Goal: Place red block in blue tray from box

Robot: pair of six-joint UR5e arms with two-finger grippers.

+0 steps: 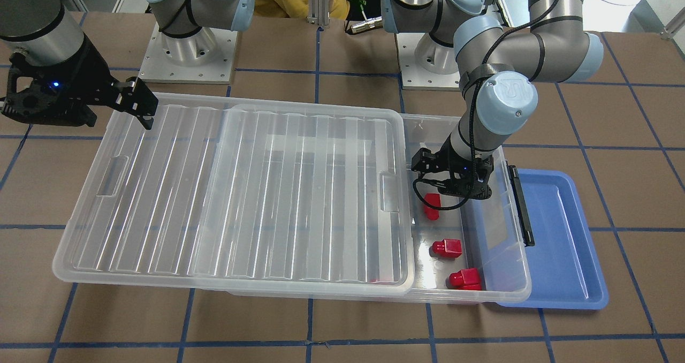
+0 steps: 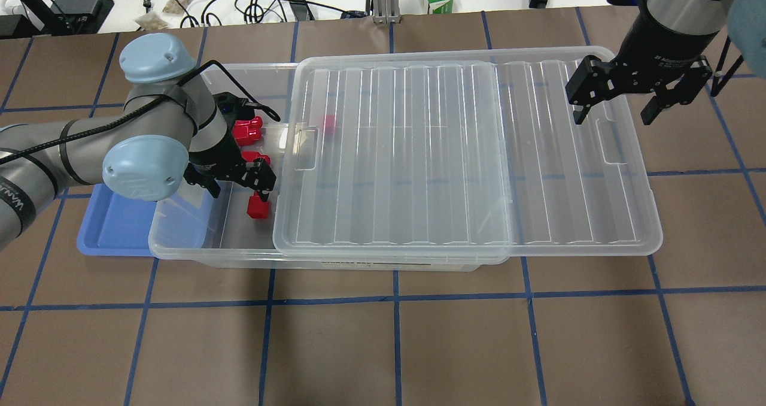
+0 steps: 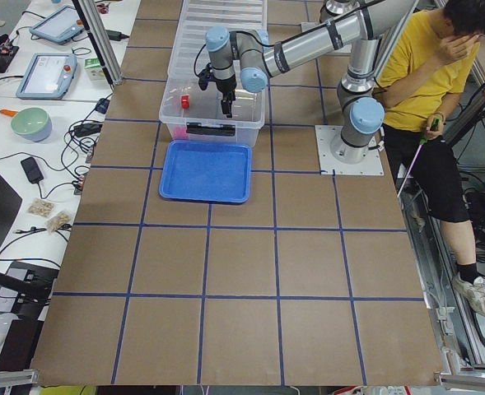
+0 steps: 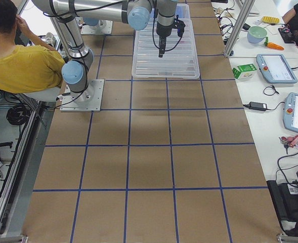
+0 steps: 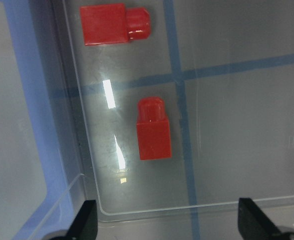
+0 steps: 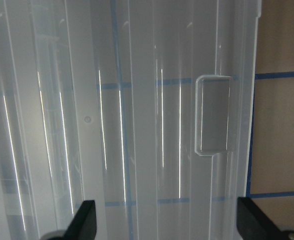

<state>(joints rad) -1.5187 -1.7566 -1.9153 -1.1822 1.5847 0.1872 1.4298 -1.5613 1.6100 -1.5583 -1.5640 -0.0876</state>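
The box (image 2: pixel 179 247) is a clear bin whose ribbed lid (image 2: pixel 467 154) is slid toward my right, leaving its left end uncovered. Three red blocks lie in that uncovered end (image 1: pixel 431 206) (image 1: pixel 447 248) (image 1: pixel 464 279). My left gripper (image 2: pixel 233 184) is open and empty, hanging over that end just above the blocks. Its wrist view shows two blocks (image 5: pixel 153 134) (image 5: pixel 116 24) on the bin floor ahead of its open fingers (image 5: pixel 87 222). The blue tray (image 1: pixel 562 245) lies empty, partly under the bin's left end. My right gripper (image 2: pixel 610 109) is open and empty above the lid's far right part.
Another red block (image 2: pixel 328 124) shows dimly under the lid. A black latch (image 1: pixel 522 205) sits on the bin's short end beside the tray. A person in yellow (image 3: pixel 423 74) sits behind the robot bases. Brown table with blue tape lines surrounds the bin.
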